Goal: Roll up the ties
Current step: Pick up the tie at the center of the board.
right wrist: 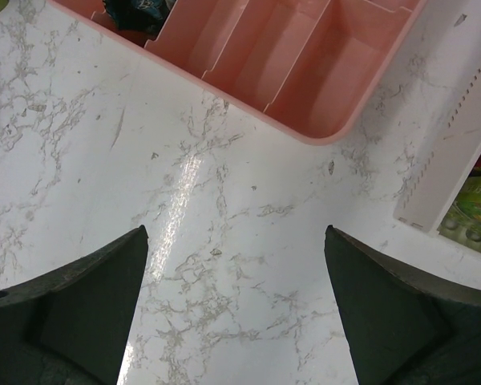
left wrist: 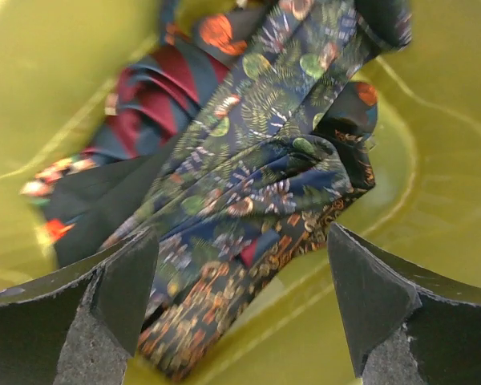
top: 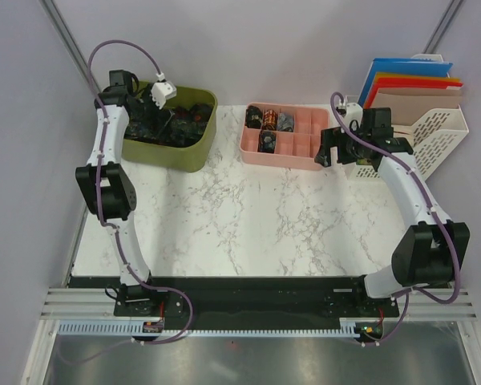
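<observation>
At the far left of the table (top: 248, 216), the left arm reaches down into an olive green bin (top: 194, 152), where a heap of loose ties (left wrist: 256, 160) lies crumpled on the bottom. Most of the heap is dark fabric with a fine leafy pattern, and a red-and-navy striped tie (left wrist: 156, 92) lies at its edge. The left gripper (left wrist: 240, 241) hangs over this heap with its fingers spread wide and nothing clamped between them; whether they touch the cloth cannot be told. In the middle stands a pink tray (top: 301, 160) with compartments, and a few rolled ties (top: 269, 120) sit in its left cells. Just right of the tray, the right gripper (right wrist: 236, 241) hovers over bare marble, fully spread and empty. Beside it stands a white rack (top: 441, 136) holding coloured folders (top: 409, 80).
</observation>
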Robot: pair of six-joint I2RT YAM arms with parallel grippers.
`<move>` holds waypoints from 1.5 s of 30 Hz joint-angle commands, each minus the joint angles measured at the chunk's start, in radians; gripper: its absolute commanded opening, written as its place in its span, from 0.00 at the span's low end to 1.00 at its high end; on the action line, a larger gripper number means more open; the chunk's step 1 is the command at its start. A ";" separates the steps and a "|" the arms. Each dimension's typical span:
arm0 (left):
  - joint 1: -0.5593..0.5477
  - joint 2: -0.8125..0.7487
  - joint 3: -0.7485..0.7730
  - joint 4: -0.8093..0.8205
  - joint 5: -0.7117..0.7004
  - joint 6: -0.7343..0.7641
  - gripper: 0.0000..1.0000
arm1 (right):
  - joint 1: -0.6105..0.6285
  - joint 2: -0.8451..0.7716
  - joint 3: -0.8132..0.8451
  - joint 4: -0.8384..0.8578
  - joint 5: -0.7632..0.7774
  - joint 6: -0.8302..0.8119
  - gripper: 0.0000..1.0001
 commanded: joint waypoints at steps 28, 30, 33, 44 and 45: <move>0.001 0.137 -0.050 0.243 0.137 0.220 0.29 | -0.004 0.030 0.013 -0.010 0.086 -0.072 0.98; 0.001 0.121 -0.072 0.234 0.134 0.234 0.14 | -0.004 0.033 0.014 -0.007 0.086 -0.071 0.98; 0.001 0.105 -0.083 0.225 0.129 0.250 0.02 | -0.002 0.039 0.017 -0.006 0.086 -0.066 0.98; 0.008 0.044 0.005 0.226 0.182 0.178 0.02 | -0.004 0.030 0.020 -0.006 0.088 -0.060 0.98; 0.008 0.038 0.009 0.225 0.186 0.175 0.02 | -0.004 0.031 0.023 -0.004 0.088 -0.059 0.98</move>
